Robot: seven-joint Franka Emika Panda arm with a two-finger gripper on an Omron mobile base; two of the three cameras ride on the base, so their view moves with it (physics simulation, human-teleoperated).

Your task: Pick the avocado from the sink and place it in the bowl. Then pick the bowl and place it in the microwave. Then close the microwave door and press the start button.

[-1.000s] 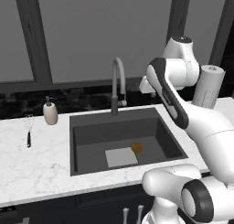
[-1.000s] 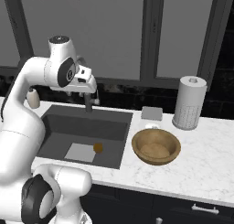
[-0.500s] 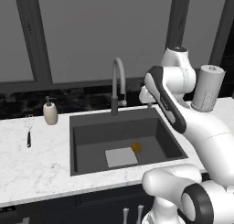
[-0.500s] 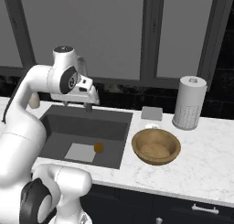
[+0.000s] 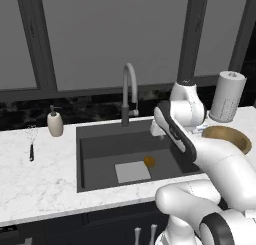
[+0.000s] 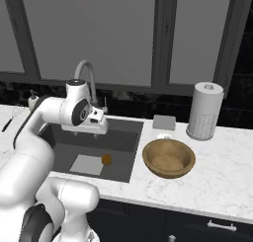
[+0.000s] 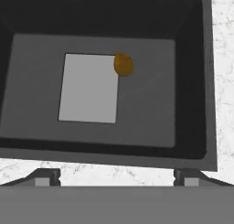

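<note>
The avocado (image 5: pixel 149 161) (image 6: pixel 106 160) (image 7: pixel 123 64), a small orange-brown lump, lies on the floor of the dark grey sink (image 5: pixel 100 139) (image 6: pixel 123 132) (image 7: pixel 187 81), at the edge of a lighter grey square. My gripper (image 5: pixel 158 133) (image 6: pixel 93 132) (image 7: pixel 116 177) hangs over the basin's front part, well above the avocado. It is open, with its fingertips (image 7: pixel 45 177) far apart and nothing between them. The wood-brown bowl (image 5: pixel 227 136) (image 6: pixel 168 157) sits on the counter right of the sink. The microwave and its door are out of view.
A curved faucet (image 5: pixel 129 89) (image 6: pixel 86 70) rises behind the sink, close to my arm. A paper towel roll (image 5: pixel 227 96) (image 6: pixel 204 111) and a grey pad (image 6: pixel 164 122) stand behind the bowl. A soap dispenser (image 5: pixel 55 123) and a whisk (image 5: pixel 31 141) are on the left counter.
My hand has come down from beside the faucet's top towards the sink basin. The avocado and the bowl have not moved.
</note>
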